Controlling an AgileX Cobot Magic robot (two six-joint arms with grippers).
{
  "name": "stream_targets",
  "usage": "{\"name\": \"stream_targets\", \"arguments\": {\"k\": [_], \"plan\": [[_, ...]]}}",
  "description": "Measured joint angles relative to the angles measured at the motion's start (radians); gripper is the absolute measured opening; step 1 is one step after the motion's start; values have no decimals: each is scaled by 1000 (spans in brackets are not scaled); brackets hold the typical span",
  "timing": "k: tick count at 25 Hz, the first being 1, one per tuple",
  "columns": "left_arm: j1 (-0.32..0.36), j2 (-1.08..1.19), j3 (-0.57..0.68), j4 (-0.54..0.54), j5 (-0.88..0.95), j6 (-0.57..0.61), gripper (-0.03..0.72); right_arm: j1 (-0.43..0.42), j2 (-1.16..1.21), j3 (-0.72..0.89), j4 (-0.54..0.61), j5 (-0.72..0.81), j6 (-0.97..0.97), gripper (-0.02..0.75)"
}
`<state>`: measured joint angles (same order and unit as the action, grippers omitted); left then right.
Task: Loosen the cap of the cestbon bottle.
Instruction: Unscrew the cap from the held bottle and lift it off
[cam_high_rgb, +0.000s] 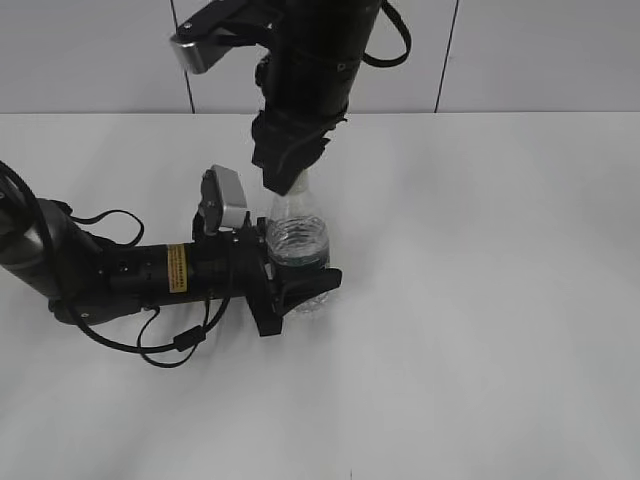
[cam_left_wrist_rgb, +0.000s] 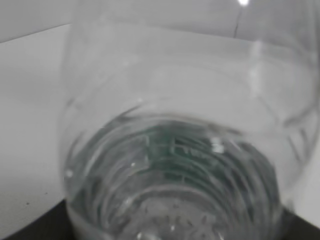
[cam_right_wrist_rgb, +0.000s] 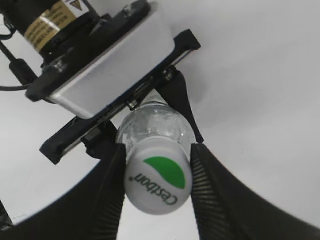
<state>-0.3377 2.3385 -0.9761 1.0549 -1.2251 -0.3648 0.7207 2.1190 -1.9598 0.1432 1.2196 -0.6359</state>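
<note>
Bottle: the cestbon bottle (cam_high_rgb: 298, 250) stands upright on the white worktop (cam_high_rgb: 480, 300), near the middle, with its long axis vertical.

Left pincer: the left pincer (cam_high_rgb: 300, 285) comes in level from the left and is closed around the bottle's lower body at the green label band; its dark fingers show on both sides of the bottle in the exterior view. The left wrist view is filled by the clear bottle wall (cam_left_wrist_rgb: 175, 150), so the pinch itself cannot be seen there.

Cap: the cap (cam_right_wrist_rgb: 160, 175) sits on the neck at the top of the bottle, its green patch and lettering facing straight up at the right wrist camera.

Right pincer: the right pincer (cam_right_wrist_rgb: 159, 185) reaches down from above, its ribbed fingers (cam_right_wrist_rgb: 202, 185) pressed to opposite sides of the cap, closed on it with no gap showing.

Key relation: the cap lies directly between the right fingers, and the bottle's upright axis runs in line with the right wrist's downward reach. The right arm is the one on the cap; the left only steadies the body.

Next move, as a judgement: a twist of the right wrist about that vertical axis should loosen the cap, provided the left hold does not let the bottle spin.
</note>
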Motion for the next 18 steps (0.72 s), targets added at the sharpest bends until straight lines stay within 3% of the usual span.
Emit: {"name": "stream_targets", "arguments": {"k": [6, 18], "plan": [[1, 0, 0, 6, -3, 5, 411, -5, 0, 0, 37, 0, -186, 300], [1, 0, 0, 21, -1, 8, 411, -2, 0, -1, 0, 9, -407, 300]]}}
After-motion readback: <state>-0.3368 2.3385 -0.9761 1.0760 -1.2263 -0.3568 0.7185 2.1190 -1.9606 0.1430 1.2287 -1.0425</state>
